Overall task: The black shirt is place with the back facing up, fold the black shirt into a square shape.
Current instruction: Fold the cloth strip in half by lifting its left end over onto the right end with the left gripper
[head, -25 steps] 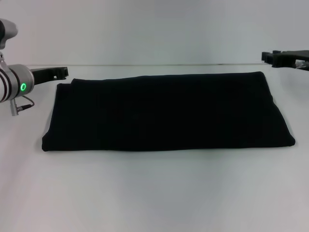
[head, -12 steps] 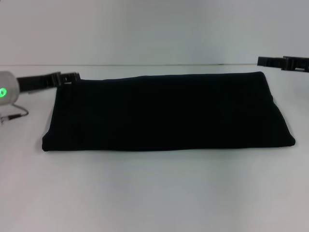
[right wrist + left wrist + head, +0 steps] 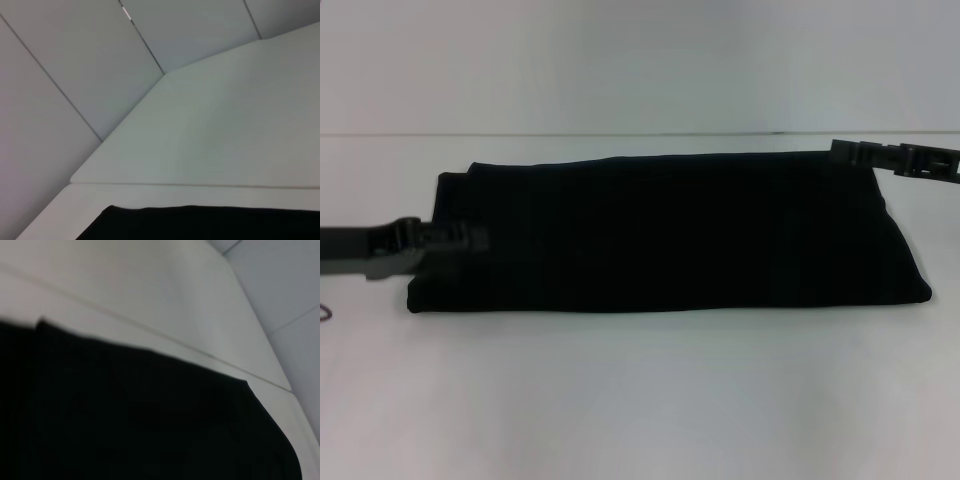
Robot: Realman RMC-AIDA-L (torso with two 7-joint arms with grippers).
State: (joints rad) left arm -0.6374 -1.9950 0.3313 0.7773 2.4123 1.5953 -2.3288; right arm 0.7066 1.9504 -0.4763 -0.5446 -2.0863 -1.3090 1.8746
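Black shirt (image 3: 670, 230) lay folded as a wide band on bench (image 3: 640, 400). Left gripper (image 3: 460, 240) had moved over its left edge, right gripper (image 3: 865, 153) reached the far-right corner. Can't tell finger state on either.

The left end effector (image 3: 470, 238) has swung from the far left corner over the black shirt's (image 3: 670, 232) left edge; the right end effector (image 3: 845, 150) has moved inward to its far right corner

The black shirt (image 3: 670, 230) is soft, matt cloth with a faint ribbed weave, lying smooth. The counter (image 3: 640, 400) beneath is a smooth white surface with a dull sheen. Both claws, left claw (image 3: 460, 240) and right claw (image 3: 860, 153), look like matt black plastic.
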